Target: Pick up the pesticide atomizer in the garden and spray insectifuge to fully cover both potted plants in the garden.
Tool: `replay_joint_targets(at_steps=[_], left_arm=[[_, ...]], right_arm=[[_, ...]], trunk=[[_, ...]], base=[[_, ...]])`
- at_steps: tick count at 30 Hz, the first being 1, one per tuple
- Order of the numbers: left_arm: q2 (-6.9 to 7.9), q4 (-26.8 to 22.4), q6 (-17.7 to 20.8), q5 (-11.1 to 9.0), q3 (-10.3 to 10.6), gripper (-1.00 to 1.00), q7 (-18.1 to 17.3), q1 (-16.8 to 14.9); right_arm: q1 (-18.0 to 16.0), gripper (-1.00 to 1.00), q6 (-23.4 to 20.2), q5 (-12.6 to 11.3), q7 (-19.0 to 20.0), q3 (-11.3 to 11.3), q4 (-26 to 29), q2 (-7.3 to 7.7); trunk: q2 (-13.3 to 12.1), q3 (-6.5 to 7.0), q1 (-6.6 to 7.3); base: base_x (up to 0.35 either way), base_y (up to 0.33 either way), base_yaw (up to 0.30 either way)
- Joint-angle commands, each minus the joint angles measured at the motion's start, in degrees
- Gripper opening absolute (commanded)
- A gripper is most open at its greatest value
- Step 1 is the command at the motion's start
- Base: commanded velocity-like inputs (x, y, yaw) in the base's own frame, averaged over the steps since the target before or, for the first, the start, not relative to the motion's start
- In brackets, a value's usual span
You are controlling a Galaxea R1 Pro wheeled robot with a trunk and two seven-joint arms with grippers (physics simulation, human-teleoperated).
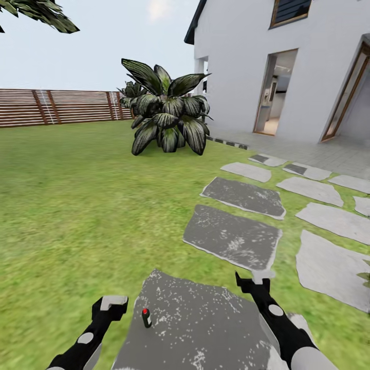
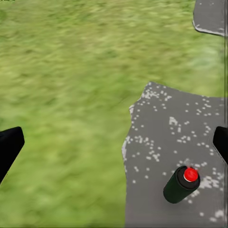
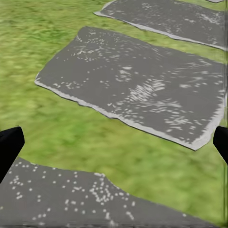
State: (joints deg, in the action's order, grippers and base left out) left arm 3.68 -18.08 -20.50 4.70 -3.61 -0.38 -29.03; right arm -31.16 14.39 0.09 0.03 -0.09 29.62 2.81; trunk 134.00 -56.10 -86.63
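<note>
Fingers of both arms spread wide; pesticide atomizer stands upright on stone.

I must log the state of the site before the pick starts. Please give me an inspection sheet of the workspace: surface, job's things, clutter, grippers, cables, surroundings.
Surface: green lawn with flat grey stepping stones; the nearest dark stepping stone lies between the two arms.
Job's things: pesticide atomizer, a small dark bottle with a red top, stands upright on that stone near its edge on the left gripper's side, free of both grippers; the left wrist view shows it too. Potted plants: just a few leaves seen, at the right edge of the head view.
Clutter: nothing seen.
Grippers: left gripper open, low above the grass beside the stone; right gripper open, holding nothing.
Cables: nothing seen.
Surroundings: large dark leafy bush, brown slatted fence, white house with open doorways.
</note>
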Motion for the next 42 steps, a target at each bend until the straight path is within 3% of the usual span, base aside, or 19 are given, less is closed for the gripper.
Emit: replay_joint_targets(at_steps=[1, 19, 42], left_arm=[[-0.05, 0.04, -0.23, 0.5, -0.4, 1.0, -0.03, -0.01], [-0.1, -0.02, -0.59, 0.58, -0.52, 1.0, 0.03, 0.14], [-0.08, 0.15, -0.5, 0.57, -0.52, 1.0, 0.03, 0.11]], right_arm=[[-0.04, 1.0, 0.19, 0.01, -0.04, 0.01, -0.41, -0.03], [-0.04, 1.0, 0.29, 0.0, -0.28, 0.0, -1.32, -0.09], [-0.04, 1.0, 0.29, -0.09, -0.3, -0.09, -1.32, -0.11]], trunk=[[0.02, -0.05, 0.01], [0.02, -0.05, 0.01], [9.24, -5.65, -5.04]], base=[[0.0, 0.0, -0.22], [-0.081, 0.064, -0.269], [0.0, 0.0, -0.019]])
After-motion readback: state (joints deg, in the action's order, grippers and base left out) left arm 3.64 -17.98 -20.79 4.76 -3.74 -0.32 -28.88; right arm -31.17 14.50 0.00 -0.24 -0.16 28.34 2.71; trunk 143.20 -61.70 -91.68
